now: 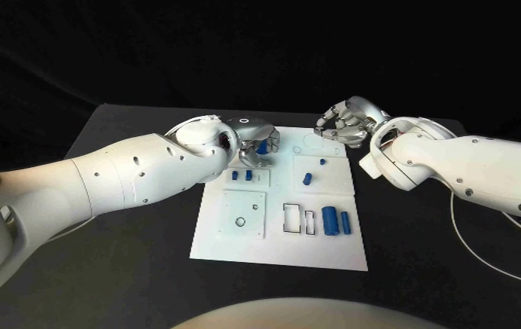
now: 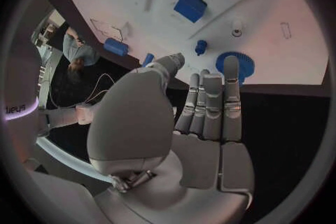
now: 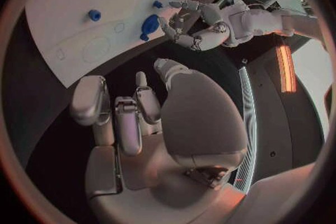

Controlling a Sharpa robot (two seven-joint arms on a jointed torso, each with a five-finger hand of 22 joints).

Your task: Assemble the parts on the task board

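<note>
The white task board [image 1: 280, 250] lies mid-table. My left hand [image 1: 254, 145] hovers over its far left corner, holding nothing; its fingers [image 2: 212, 102] stretch out straight toward a blue gear [image 2: 233, 63], whose other side shows in the right wrist view [image 3: 149, 25]. Two blue blocks [image 1: 245, 175] lie just in front of that hand, and a small blue peg [image 2: 201, 46] stands near the gear. My right hand [image 1: 348, 126] hangs at the board's far right corner with its fingers [image 3: 126, 120] partly bent and nothing in them.
A blue piece [image 1: 307, 178] and a small peg [image 1: 322, 162] are on the board's right middle plate. Two blue cylinders [image 1: 336, 221] lie beside a rectangular slot [image 1: 294, 218] at the near right. Black table [image 1: 130, 269] surrounds the board.
</note>
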